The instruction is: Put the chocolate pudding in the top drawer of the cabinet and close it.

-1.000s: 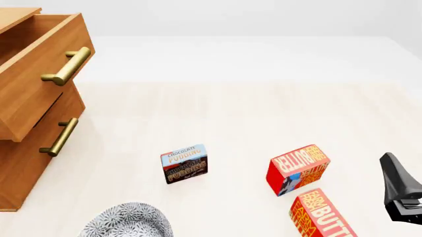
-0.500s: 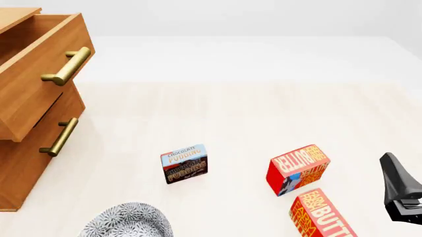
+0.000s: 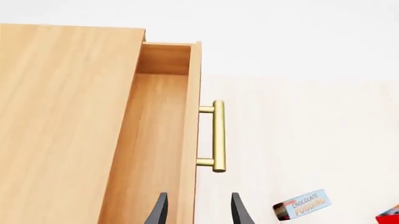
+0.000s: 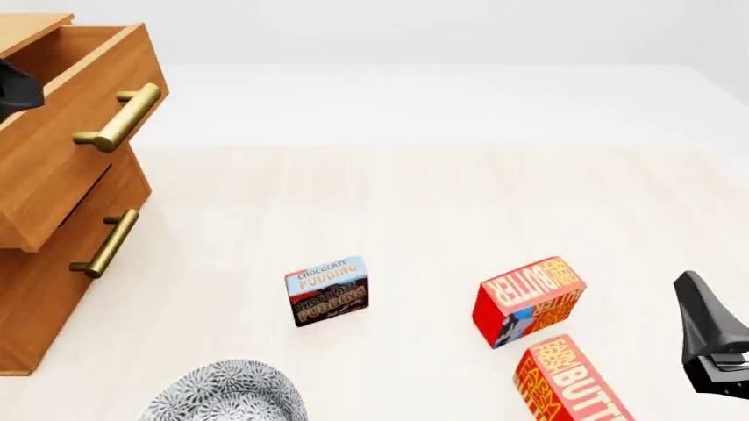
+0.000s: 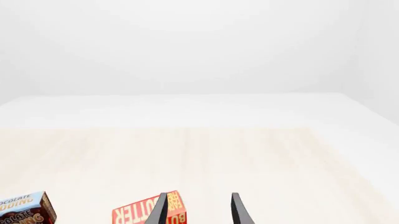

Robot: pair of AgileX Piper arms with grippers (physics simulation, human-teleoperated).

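A pale wooden table (image 4: 445, 202) spreads under a plain white backdrop, and at its left edge stands the cabinet (image 4: 47, 263), its top drawer (image 4: 70, 132) pulled out, brass handle (image 4: 121, 117) jutting toward the table. Below it sits the lower drawer (image 4: 65, 263), flush with the cabinet.

The left gripper (image 3: 198, 210) hangs above the open drawer, its two dark fingers (image 3: 158, 212) spread apart with nothing between them, straddling the top edge of the drawer front. In the front view only a dark sliver of it shows at the far left edge.

The chocolate pudding (image 4: 326, 290) stands on the table, well apart from the cabinet, lettered face toward the camera, untouched. To its right stands a red butter box (image 4: 527, 301), and a second butter box (image 4: 570, 379) lies just beside and nearer.

The right gripper (image 5: 198, 210) waits at the far right, beyond the butter boxes, fingers parted and empty. A patterned grey-and-white bowl (image 4: 224, 392) peeks in at the near edge.
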